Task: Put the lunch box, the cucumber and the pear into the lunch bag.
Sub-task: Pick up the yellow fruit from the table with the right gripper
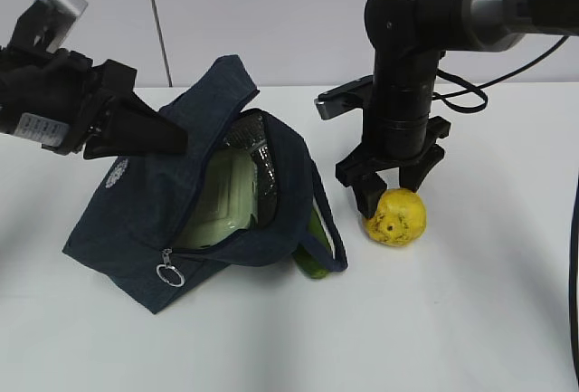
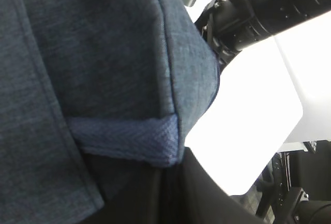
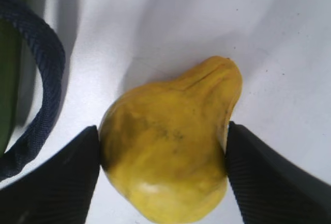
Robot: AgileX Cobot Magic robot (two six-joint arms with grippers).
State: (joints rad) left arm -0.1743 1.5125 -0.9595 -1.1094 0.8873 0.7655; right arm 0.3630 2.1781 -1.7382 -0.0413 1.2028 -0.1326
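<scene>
Exterior view, bag: navy bag [image 1: 145, 220] lies on its side on the white counter [image 1: 470, 320], mouth facing the camera
Exterior view, box: pale green lid of the box [image 1: 222, 202] shows inside the open mouth, against foil lining
Exterior view, cucumber: cucumber [image 1: 314, 252] pokes out at the bag's lower right, under the strap [image 1: 330, 229]
Exterior view, left gripper: left gripper [image 1: 158, 134] is closed on the bag's upper flap, apparently lifting it to keep the mouth open
Exterior view, pear: yellow pear [image 1: 396, 217] sits on the counter just right of the bag, under the right gripper [image 1: 389, 188]
Left wrist view: navy fabric fills the left and middle of the frame; the gripper's own fingers cannot be made out
Right wrist view: right gripper's pads [image 3: 57, 182] stand spread on either side of the pear, touching or nearly so, seemingly about to pinch it for lifting
</scene>
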